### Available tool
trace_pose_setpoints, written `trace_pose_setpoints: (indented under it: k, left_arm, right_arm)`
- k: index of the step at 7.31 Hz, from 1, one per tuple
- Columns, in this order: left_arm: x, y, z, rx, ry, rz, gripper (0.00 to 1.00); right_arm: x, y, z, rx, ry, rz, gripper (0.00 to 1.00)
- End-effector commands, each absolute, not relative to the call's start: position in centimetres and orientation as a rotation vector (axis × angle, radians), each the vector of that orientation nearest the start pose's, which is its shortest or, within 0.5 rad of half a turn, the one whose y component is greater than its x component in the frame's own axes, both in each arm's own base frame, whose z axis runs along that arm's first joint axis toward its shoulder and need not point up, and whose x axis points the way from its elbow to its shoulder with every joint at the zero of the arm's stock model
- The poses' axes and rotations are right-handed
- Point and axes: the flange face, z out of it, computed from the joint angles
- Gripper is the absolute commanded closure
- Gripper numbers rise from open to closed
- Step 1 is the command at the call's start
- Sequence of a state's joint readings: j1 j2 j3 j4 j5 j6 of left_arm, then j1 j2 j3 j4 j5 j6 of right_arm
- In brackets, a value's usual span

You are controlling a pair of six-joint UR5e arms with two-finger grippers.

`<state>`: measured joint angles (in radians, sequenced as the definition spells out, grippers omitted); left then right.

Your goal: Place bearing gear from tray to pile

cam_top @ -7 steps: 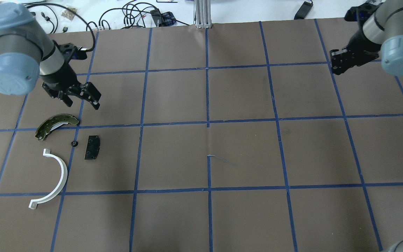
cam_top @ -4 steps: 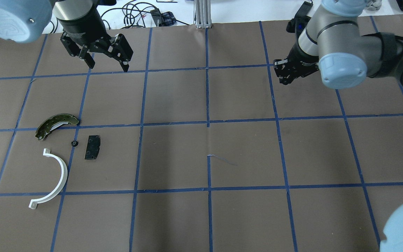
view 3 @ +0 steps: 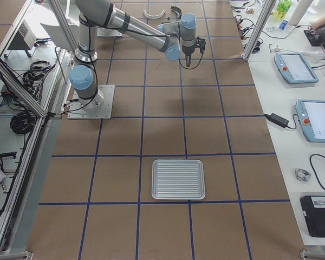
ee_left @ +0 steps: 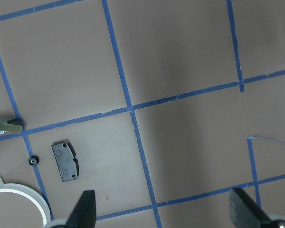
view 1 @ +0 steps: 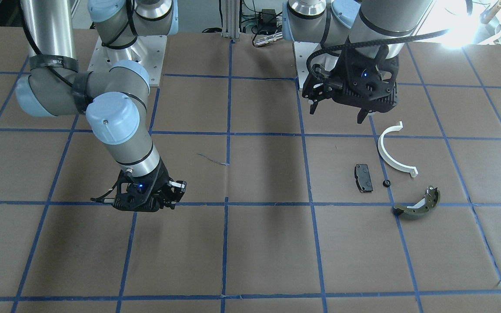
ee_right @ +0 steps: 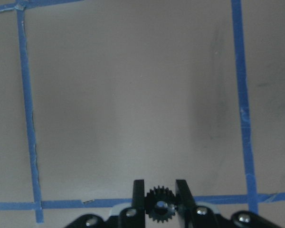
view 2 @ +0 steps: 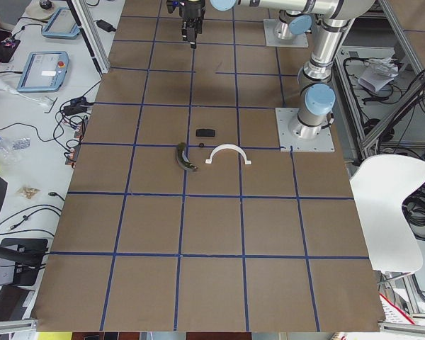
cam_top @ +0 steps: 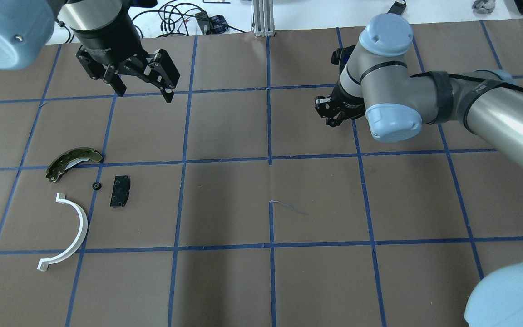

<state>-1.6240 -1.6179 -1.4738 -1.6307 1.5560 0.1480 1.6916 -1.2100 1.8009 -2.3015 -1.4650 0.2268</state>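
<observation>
Well, my right hand (ee_right: 160, 190) is shut tight on the gear (ee_right: 160, 209). I see it best in the right wrist view, at the bottom middle. The little black gear with teeth sits between the two fingers (ee_right: 138, 192), and both of them touch it.

From overhead, that hand is in the upper part of the picture, a bit right of the middle. It hangs over the brown counter (cam_top: 225, 200), close to a blue line (cam_top: 269, 127) of tape.

My left hand (cam_top: 143, 88) is wide open and holds nothing. From overhead it is in the upper left. In the left wrist view its two fingers (ee_left: 85, 211) poke in at the bottom edge, far apart from each other.

The pile is on the left side of the overhead picture, below my left hand. It has a green brake shoe (cam_top: 73, 160) at the top. A white half-ring (cam_top: 73, 229) lies below the shoe. A black pad (cam_top: 120, 191) lies to the right. A tiny black round part (cam_top: 96, 185) sits just beside the pad, on its left. These parts lie near each other, but I see none of them touching.

The gear is well apart from the pile, over on the other half of the counter.

In the right side view a silver tray (view 3: 178, 179) lies flat in the lower middle. My hand with the gear is far from it, near the top of that picture.
</observation>
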Motion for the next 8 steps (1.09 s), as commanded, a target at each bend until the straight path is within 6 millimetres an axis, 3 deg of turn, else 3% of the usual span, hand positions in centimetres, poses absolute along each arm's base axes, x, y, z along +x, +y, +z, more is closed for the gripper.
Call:
trace_pose_setpoints:
  k: [1, 2, 3, 4, 6, 8]
  left_arm:
    - [-15.4, -49.5, 51.5, 0.295, 3.138, -0.015, 0.0]
    - [-15.4, -49.2, 51.4, 0.296, 3.128, 0.0, 0.0]
    - [-15.3, -49.3, 51.4, 0.296, 3.131, -0.003, 0.0]
    - [-15.3, -49.3, 51.4, 0.294, 3.131, -0.003, 0.0]
    - [-15.2, -49.1, 51.5, 0.296, 3.127, -0.005, 0.0]
    - [-15.2, -49.1, 51.5, 0.296, 3.127, -0.007, 0.0]
  right_arm:
    - [23.1, -54.9, 24.1, 0.14, 3.005, -0.153, 0.86]
    - [23.2, -54.5, 23.5, 0.138, 3.006, -0.151, 0.68]
    - [23.2, -54.4, 23.5, 0.142, 3.004, -0.152, 0.31]
    - [23.1, -54.6, 23.8, 0.137, 3.004, -0.162, 0.0]
    - [21.0, -56.1, 25.1, 0.113, 3.012, -0.215, 0.0]
    - [16.2, -59.3, 28.3, 0.051, 3.032, -0.258, 0.0]
